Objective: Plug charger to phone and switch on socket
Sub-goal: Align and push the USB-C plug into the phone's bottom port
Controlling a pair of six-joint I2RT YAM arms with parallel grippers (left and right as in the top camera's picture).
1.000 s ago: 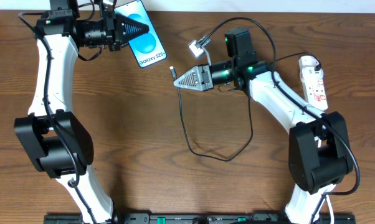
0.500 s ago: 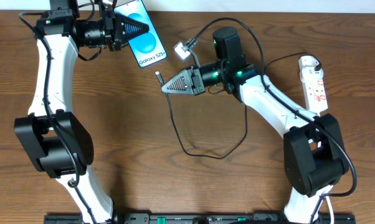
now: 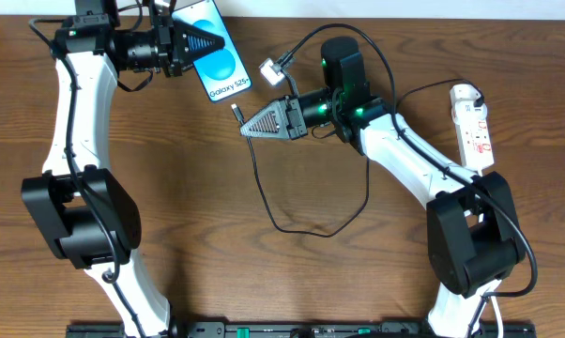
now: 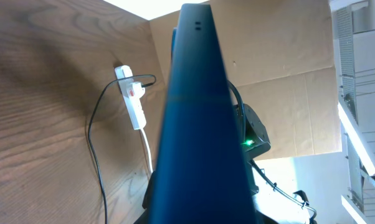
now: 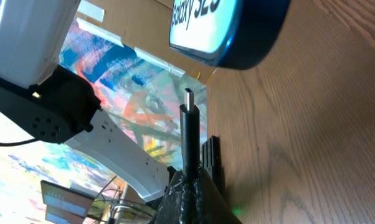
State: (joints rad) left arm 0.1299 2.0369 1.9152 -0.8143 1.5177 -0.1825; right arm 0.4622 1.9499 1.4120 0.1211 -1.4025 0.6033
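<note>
My left gripper (image 3: 219, 43) is shut on the phone (image 3: 219, 62), a blue-screened "Galaxy S25+", held at the table's far left-centre. In the left wrist view the phone (image 4: 197, 118) fills the middle as a dark slab, edge-on. My right gripper (image 3: 247, 130) is shut on the charger (image 3: 292, 221), with the plug tip (image 3: 236, 112) sticking out a short way below the phone's bottom edge. In the right wrist view the plug tip (image 5: 187, 99) points up at the phone's bottom edge (image 5: 237, 37), a small gap apart. The white socket (image 3: 474, 124) lies at the far right.
The black cable loops across the table's middle and up under the right arm. My right gripper's white wrist camera sits on its bracket between the grippers. In the left wrist view the socket (image 4: 132, 102) and cable lie on the wood beyond the phone.
My right gripper has carried the plug tip left and up toward the phone's bottom edge; most of the travel came early. The cable loop dragged left with it. The left arm has held still.
</note>
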